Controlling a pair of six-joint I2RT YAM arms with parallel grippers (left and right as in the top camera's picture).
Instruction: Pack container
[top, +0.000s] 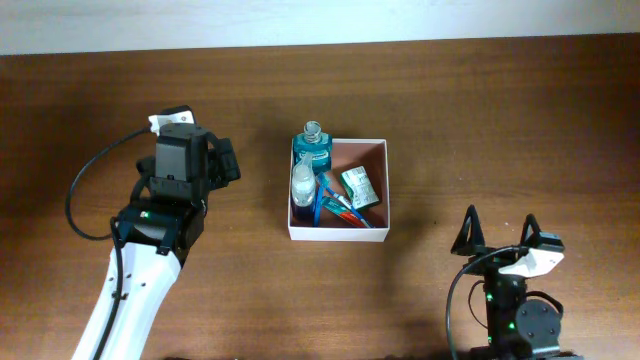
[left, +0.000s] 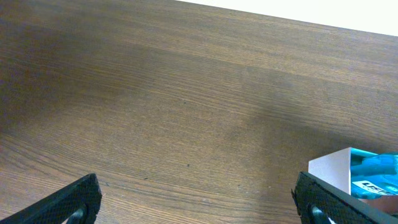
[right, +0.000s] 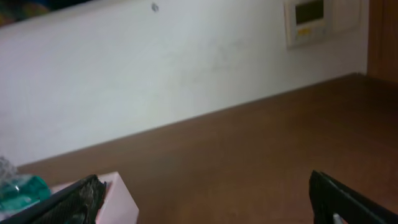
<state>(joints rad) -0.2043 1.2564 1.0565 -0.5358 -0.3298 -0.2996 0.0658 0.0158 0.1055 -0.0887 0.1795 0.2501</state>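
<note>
Square shallow white-walled container (top: 340, 236) with reddish-brown inside sat mid-desk, holding a blue bottle (top: 313, 150), clear bottle (top: 302, 182) and green packet (top: 359, 186). Left gripper (top: 226, 160) left of it, right gripper (top: 498, 232) near-right: both wide, empty. Packing looked done; next move: confirm nothing's left out.

A dark brown, wood-grained table (top: 480, 110) fills nearly the whole overhead view. The square, white-walled container (top: 338, 234) sits flat on it near the middle, slightly toward the far side. Its sides run roughly parallel to the table's far edge.
</note>
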